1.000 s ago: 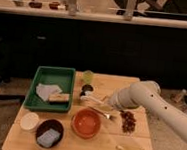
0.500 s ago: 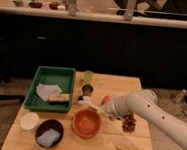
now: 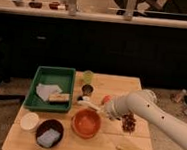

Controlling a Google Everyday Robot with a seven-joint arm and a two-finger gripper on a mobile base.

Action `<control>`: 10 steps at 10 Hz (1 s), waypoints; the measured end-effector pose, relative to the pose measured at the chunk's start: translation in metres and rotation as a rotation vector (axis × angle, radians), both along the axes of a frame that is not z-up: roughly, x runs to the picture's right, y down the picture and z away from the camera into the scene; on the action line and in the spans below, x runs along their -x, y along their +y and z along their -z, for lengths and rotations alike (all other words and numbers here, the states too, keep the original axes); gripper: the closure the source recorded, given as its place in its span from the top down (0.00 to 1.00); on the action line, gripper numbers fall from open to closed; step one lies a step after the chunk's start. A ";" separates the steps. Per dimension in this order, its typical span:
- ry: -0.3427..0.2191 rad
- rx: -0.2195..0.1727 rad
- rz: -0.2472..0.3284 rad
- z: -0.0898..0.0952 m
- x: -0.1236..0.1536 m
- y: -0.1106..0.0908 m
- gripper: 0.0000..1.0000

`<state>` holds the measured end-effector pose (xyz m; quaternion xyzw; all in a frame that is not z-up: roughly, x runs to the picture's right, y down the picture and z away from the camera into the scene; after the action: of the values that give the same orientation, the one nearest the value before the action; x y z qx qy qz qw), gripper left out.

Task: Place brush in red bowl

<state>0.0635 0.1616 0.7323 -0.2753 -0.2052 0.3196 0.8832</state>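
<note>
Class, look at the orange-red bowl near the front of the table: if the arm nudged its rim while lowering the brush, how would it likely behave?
The red bowl looks wide and shallow, so it would probably slide rather than tip. It appears empty, so likely light. The end effector, beside its rim with the brush, could easily shift it.

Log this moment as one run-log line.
gripper: right of round orange-red bowl rim | whitish slim brush: above bowl's far edge, not inside | phase: placing
</note>
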 end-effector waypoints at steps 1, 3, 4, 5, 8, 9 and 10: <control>0.007 -0.005 -0.014 0.000 0.000 0.002 0.00; 0.039 -0.021 -0.050 0.002 0.001 0.005 0.00; 0.044 -0.029 -0.070 0.004 0.003 0.006 0.00; 0.045 -0.035 -0.085 0.005 0.006 0.007 0.00; 0.026 -0.043 -0.124 0.008 0.022 0.015 0.00; 0.013 -0.038 -0.127 0.006 0.029 0.018 0.00; -0.003 -0.026 -0.127 0.004 0.037 0.024 0.00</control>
<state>0.0260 0.1858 0.7288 -0.2506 -0.2278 0.3716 0.8644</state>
